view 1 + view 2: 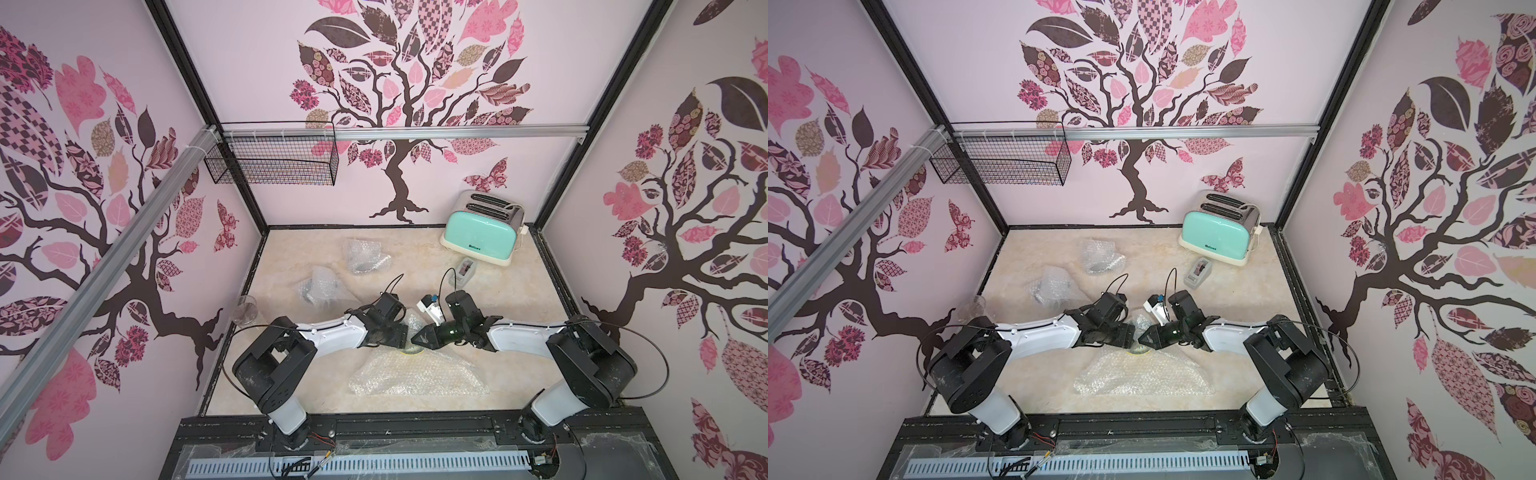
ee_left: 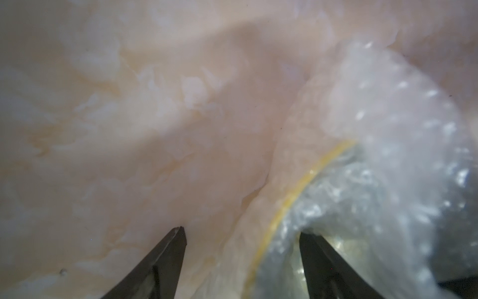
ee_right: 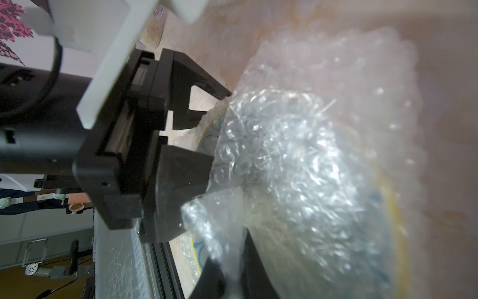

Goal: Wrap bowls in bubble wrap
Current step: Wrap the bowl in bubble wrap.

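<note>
Bowl (image 1: 409, 353), yellow-rimmed, toward the surface's front edge, on bubble wrap (image 1: 415, 376): rim is straddled by left gripper (image 2: 240, 233), jaws apart; flap is clamped by right gripper (image 1: 416, 338), opposite.

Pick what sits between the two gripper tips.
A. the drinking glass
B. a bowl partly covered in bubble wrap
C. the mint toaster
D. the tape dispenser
B: in a top view the left gripper and right gripper face each other over a bowl whose yellow rim peeks out from under bubble wrap. The toaster, glass and tape dispenser stand elsewhere.
</note>
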